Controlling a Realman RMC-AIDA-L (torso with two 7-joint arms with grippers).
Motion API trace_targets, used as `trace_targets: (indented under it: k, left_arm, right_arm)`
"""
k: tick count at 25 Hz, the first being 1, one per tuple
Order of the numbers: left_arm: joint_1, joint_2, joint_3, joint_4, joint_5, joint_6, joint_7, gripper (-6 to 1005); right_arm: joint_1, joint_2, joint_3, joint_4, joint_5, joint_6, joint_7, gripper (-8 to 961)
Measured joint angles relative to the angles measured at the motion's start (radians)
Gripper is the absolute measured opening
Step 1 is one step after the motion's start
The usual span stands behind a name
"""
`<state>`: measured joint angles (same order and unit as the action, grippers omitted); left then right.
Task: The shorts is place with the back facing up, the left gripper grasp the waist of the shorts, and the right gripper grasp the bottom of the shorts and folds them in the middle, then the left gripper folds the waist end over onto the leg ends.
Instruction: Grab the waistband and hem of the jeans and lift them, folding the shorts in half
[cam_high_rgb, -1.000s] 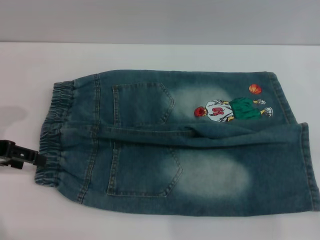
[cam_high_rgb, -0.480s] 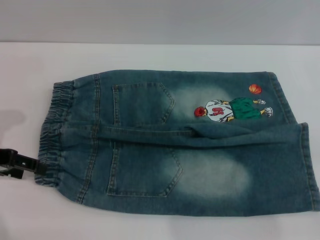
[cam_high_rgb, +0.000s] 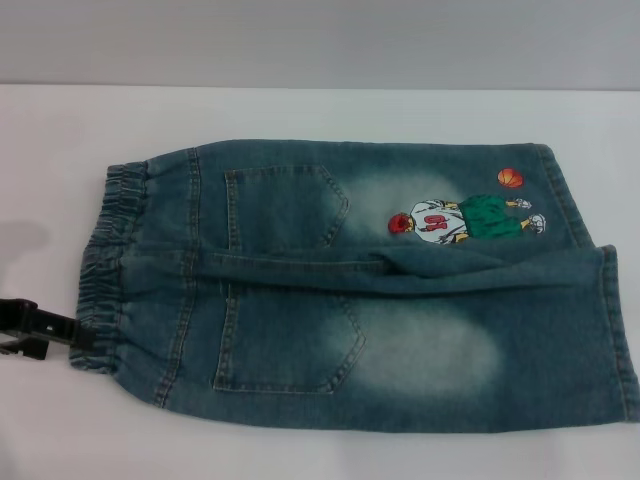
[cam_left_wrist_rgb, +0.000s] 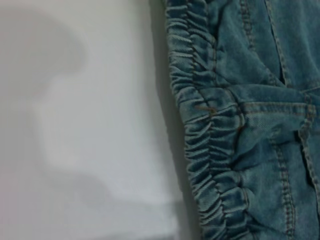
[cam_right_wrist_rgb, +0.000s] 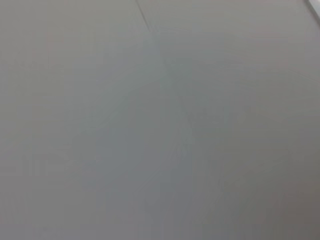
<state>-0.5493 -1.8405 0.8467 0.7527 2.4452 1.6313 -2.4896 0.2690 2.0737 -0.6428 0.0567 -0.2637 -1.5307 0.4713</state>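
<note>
**Left gripper settled at the waistband; no grasp yet shown**

The left gripper (cam_high_rgb: 60, 330) is seen low at the left edge of the head view, its black tip right at the near corner of the waist of the shorts (cam_high_rgb: 105, 270). Over the last second it has been shifted slightly down and back toward the near side; in the last half second hardly any motion can be made out. Whether its fingers are apart or closed on the cloth cannot be told: only dark metal against the band is visible, and no fingers appear in the left wrist view, where the crinkled waistband (cam_left_wrist_rgb: 210, 145) is simply seen beside bare tabletop (cam_left_wrist_rgb: 100, 125).

The shorts (cam_high_rgb: 380, 290) are laid flat on the white tabletop (cam_high_rgb: 320, 110), back up, both patch pockets showing. The waist lies toward the robot's left, the bottom of the shorts (cam_high_rgb: 610, 330) toward its right. The cartoon figure (cam_high_rgb: 465, 218) sits on the far leg. The cloth has not been lifted or dragged.

The right gripper is not in the head view, and nothing but a plain grey surface is shown in the right wrist view.

The small adjustment is judged to be a lining-up at the waistband. The first step, the paired grasp, is not yet done, since nothing is at the leg hems.
</note>
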Motion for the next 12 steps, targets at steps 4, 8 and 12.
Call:
trace_targets:
  k: [4,8,12]
  left_arm:
    - [0.004,-0.003,0.000,0.000,0.000,-0.012,-0.002,830]
    - [0.005,-0.003,0.000,-0.008,0.000,-0.012,-0.003,830]
    - [0.004,-0.005,0.000,-0.014,0.000,-0.012,-0.005,830]
  right_arm:
    - [0.000,0.000,0.000,0.000,0.000,0.000,0.000,568]
    - [0.000,0.000,0.000,-0.001,0.000,0.000,0.001,568]
    - [0.000,0.000,0.000,-0.009,0.000,0.000,0.001,568]
